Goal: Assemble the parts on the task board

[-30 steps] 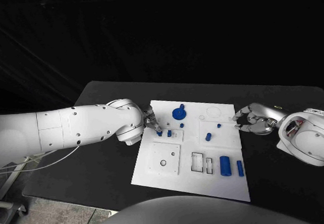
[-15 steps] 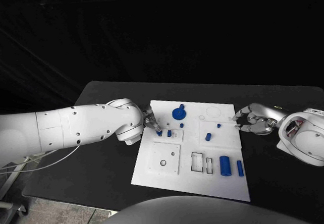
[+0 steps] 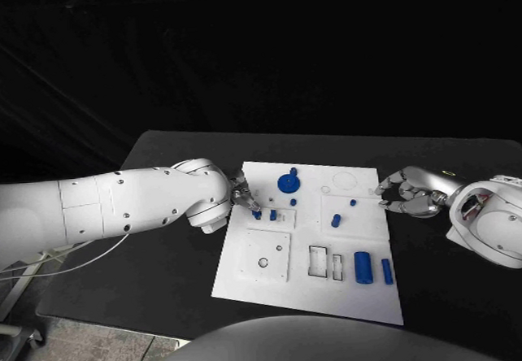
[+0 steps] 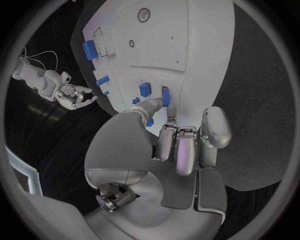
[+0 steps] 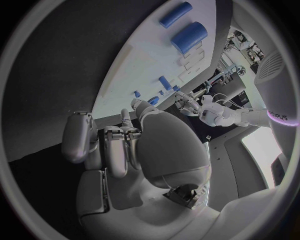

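- The task board (image 3: 277,261) lay between the two hands, the left hand (image 3: 243,195) at one edge and the right hand (image 3: 410,195) at the opposite edge.
- The left hand's fingertips (image 4: 164,103) reached over the board's rim beside two small blue parts (image 3: 264,215) (whether they pinched one I could not tell).
- The right hand rested at the board's edge with fingers curled in; no part showed between them, and a small blue peg (image 3: 352,202) lay just beyond its fingertips.
- A round blue part (image 3: 288,182) stood just past the left hand's fingers, further along the board.
- Two blue cylinders (image 3: 372,268) lay near the corner on the right hand's side, closer to the robot than that hand.
- The left wrist view showed the fingertips beside a blue part (image 4: 144,89); there the right hand (image 4: 74,95) showed well apart.
- The right wrist view showed the cylinders (image 5: 189,36) well away from the curled fingers (image 5: 111,147).
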You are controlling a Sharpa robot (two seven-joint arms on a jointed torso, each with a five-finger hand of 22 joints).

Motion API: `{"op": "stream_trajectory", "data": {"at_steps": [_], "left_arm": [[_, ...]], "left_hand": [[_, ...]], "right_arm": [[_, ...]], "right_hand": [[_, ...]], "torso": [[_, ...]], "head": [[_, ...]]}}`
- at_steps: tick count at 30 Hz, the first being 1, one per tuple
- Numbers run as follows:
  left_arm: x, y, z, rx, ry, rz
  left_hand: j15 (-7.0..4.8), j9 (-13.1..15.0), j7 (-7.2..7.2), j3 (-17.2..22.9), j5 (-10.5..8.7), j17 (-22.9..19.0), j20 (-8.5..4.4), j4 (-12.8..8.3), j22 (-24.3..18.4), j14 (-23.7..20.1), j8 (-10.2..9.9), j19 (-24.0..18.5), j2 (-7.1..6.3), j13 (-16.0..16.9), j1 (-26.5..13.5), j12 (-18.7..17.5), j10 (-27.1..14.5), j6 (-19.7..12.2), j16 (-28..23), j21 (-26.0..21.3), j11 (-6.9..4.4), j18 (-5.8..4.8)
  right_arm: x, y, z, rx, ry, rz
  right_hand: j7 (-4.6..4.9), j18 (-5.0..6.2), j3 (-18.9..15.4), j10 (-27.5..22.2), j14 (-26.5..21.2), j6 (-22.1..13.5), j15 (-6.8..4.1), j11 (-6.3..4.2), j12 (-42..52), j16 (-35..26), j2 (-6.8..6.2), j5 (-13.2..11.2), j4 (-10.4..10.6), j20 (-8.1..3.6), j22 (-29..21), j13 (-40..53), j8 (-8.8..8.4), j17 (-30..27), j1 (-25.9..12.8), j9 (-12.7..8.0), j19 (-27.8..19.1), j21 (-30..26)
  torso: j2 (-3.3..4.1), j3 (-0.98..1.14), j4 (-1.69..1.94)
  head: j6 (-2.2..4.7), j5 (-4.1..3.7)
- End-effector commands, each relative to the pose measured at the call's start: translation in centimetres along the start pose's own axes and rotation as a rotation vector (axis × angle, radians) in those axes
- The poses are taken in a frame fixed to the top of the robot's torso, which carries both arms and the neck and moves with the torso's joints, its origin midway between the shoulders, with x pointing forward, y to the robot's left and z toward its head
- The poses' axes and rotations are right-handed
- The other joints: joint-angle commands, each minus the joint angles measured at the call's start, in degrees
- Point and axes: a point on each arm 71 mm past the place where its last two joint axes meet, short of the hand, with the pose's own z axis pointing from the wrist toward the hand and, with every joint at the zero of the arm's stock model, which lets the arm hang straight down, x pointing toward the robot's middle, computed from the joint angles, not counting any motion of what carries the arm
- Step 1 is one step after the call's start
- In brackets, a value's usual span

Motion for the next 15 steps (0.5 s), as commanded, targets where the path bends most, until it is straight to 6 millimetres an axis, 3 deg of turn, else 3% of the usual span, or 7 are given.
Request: {"op": "stream_trajectory", "data": {"at_steps": [1,15], "left_arm": [[0.7,-0.1,0.0,0.006,0.038,0.011],[0.76,-0.13,-0.07,0.011,0.041,0.013]], "left_hand": [[-0.41,0.1,-3.29,-0.1,-0.12,12.1,-0.39,0.5,8.5,3.7,0.4,-0.1,0.09,6.4,-0.6,0.2,0.2,3.3,0.0,-0.3,-0.56,-0.81],[-0.76,0.1,-3.77,-1.7,-0.55,12.0,-0.75,3.0,8.4,3.6,0.5,-0.1,-0.48,6.3,-2.3,0.1,0.0,3.8,0.0,-0.6,-0.94,-0.79]], "right_arm": [[0.07,0.0,0.0,-0.002,0.004,-0.004],[0.07,-0.03,0.01,-0.002,0.004,-0.004]], "right_hand": [[-0.06,1.17,0.5,6.1,5.4,0.5,0.45,0.47,-0.2,-0.3,-0.43,0.4,-0.1,0.06,8.9,14.9,-0.02,14.4,0.2,-0.1,-0.3,-0.4],[-0.06,1.17,0.5,6.1,5.4,0.5,0.45,0.47,-0.2,-0.3,-0.43,0.4,-0.1,0.06,8.9,14.9,-0.02,14.4,0.2,-0.1,-0.3,-0.4]], "torso": [[-0.02,0.0,0.0],[0.0,-0.01,0.02]], "head": [[-0.01,0.08],[-0.01,0.13]]}}
